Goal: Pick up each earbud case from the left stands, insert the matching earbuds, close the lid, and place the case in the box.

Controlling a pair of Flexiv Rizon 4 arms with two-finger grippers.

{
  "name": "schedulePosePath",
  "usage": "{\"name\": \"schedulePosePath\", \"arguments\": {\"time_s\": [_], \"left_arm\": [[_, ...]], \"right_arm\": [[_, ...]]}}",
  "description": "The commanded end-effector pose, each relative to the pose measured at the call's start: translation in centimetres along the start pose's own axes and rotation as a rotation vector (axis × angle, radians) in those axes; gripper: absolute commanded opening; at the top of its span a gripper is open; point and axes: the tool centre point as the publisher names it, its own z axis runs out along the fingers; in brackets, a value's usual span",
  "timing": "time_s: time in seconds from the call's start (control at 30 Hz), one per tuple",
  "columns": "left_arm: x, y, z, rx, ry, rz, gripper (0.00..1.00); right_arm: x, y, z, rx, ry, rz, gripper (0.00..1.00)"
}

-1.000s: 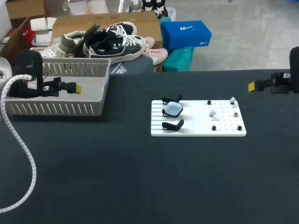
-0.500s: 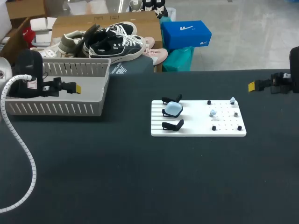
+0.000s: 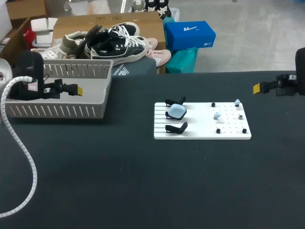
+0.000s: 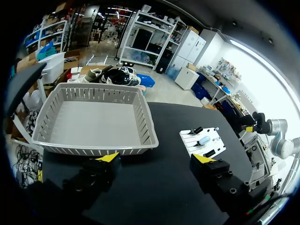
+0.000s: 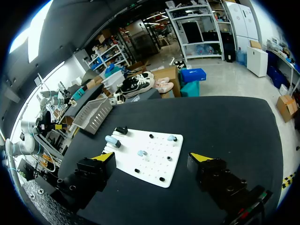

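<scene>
The pale blue earbud case (image 3: 177,111) sat on the middle stand at the white board's (image 3: 200,134) nine o'clock side, with the earbuds (image 3: 217,115) toward three. The left gripper (image 4: 154,159) hung by the grey basket (image 3: 57,110) at the table's (image 3: 143,181) ten o'clock, jaws spread and empty. The right gripper (image 5: 152,156), at two o'clock, was likewise spread.

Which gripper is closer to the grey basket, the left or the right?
Left. The left gripper is at the grey basket, which lies just ahead of it. The right gripper is far across the table, beyond the white board.
</scene>
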Motion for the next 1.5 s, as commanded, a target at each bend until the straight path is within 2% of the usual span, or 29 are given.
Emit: {"name": "schedulePosePath", "arguments": {"time_s": [0.03, 0.47, 0.73, 0.97, 1.07, 1.17, 1.37, 1.5], "left_arm": [[0.0, 0.0, 0.0, 0.0, 0.0, 0.0, 1.0], [0.0, 0.0, 0.0, 0.0, 0.0, 0.0, 1.0], [-1.4, -1.3, 0.8, 0.088, 0.018, 0.1, 1.0], [-3.4, -3.4, 2.0, 0.186, 0.031, 0.249, 1.0], [-4.5, -5.0, 2.4, 0.254, 0.035, 0.362, 1.0], [-5.2, -6.5, 2.9, 0.277, 0.031, 0.489, 1.0], [-5.1, -8.7, 4.1, 0.385, 0.032, 0.736, 1.0], [-4.6, -9.4, 5.3, 0.476, 0.075, 0.817, 1.0]], "right_arm": [[0.0, 0.0, 0.0, 0.0, 0.0, 0.0, 1.0], [0.0, 0.0, 0.0, 0.0, 0.0, 0.0, 1.0], [0.0, 0.0, 0.0, 0.0, 0.0, 0.0, 1.0], [0.0, 0.0, 0.0, 0.0, 0.0, 0.0, 1.0], [0.0, 0.0, 0.0, 0.0, 0.0, 0.0, 1.0], [0.0, 0.0, 0.0, 0.0, 0.0, 0.0, 1.0], [0.0, 0.0, 0.0, 0.0, 0.0, 0.0, 1.0], [0.0, 0.0, 0.0, 0.0, 0.0, 0.0, 1.0]]}}
